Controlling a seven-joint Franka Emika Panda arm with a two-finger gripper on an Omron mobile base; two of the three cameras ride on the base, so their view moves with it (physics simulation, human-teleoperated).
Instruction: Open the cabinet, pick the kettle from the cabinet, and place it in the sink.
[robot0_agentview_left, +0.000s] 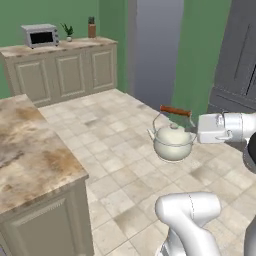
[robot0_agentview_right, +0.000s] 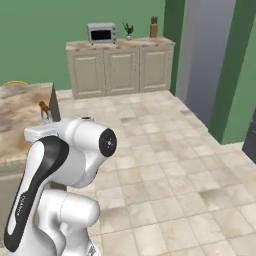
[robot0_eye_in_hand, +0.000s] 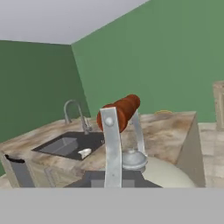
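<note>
Hand view: my jaws pinch the kettle (robot0_eye_in_hand: 164, 173) by its handle, above the floor, sink (robot0_eye_in_hand: 70, 146) beyond.

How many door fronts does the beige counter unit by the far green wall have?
3. The counter unit shows three panelled doors side by side: left, middle, right, under the microwave. The left base view shows the same three; any on its sides may be hidden.
</note>
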